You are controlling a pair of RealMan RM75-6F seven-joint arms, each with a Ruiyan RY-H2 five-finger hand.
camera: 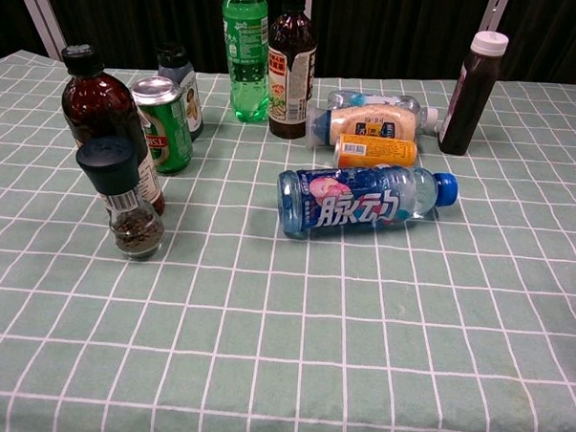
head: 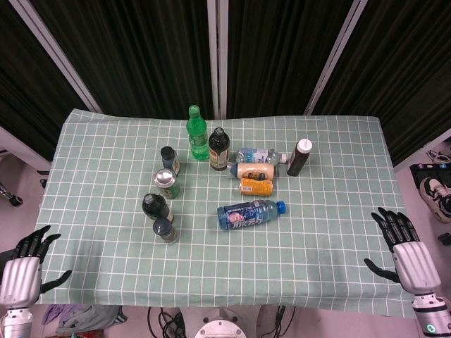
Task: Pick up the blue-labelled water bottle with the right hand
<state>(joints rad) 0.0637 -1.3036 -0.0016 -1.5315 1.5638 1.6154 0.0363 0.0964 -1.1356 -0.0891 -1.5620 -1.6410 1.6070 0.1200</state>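
Bottle (head: 251, 213) blue-labelled, lying mid-table | right robot hand (head: 406, 253) well apart, fingers spread, holding nothing

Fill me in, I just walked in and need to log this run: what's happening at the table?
Nothing is being handled yet. Both robot hands hover open at the table's near edge, the left hand and the right hand, holding nothing. The blue-labelled water bottle lies on its side on the green checked tablecloth, untouched, in front of a cluster of other bottles and a can.
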